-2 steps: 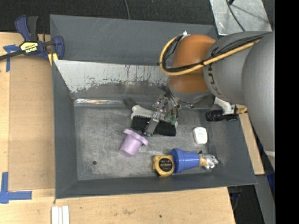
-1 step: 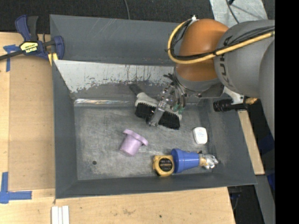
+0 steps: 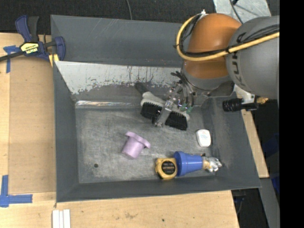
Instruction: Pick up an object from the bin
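Observation:
My gripper [image 3: 164, 115] is low in the back middle of the bin, under the orange-covered wrist. It hangs right over a black-bristled brush with a white back [image 3: 150, 108], whose bristles show on both sides of it. Whether it touches the brush I cannot tell. A small white oval thing [image 3: 203, 137] lies just to the front right of the gripper.
A lilac plastic cup-shaped piece [image 3: 133, 145] lies on its side in the middle front. Along the front wall lie a yellow tape measure [image 3: 166, 168] and a blue bottle-shaped thing with a metal tip [image 3: 191, 164], touching each other. The arm covers the bin's back right corner.

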`<state>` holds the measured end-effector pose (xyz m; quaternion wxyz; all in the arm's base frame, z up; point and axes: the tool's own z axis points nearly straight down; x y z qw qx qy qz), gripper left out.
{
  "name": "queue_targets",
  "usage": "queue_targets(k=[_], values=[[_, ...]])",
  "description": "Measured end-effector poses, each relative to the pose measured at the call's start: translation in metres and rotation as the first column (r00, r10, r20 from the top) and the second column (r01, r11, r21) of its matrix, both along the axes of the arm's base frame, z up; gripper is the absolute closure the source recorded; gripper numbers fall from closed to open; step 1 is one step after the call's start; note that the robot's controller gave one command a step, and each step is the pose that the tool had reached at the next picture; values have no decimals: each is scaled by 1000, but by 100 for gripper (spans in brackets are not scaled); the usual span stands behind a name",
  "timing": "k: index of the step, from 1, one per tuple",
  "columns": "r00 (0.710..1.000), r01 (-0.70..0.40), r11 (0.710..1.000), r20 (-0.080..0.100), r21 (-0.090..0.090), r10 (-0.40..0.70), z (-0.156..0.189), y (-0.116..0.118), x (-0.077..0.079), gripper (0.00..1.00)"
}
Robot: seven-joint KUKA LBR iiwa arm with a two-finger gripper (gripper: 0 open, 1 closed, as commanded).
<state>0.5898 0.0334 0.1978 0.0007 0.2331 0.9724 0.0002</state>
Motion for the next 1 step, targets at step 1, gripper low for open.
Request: queue_targets(k=[1], values=[[1000,-1,1000,-5,-1,1,52,4,3,100]])
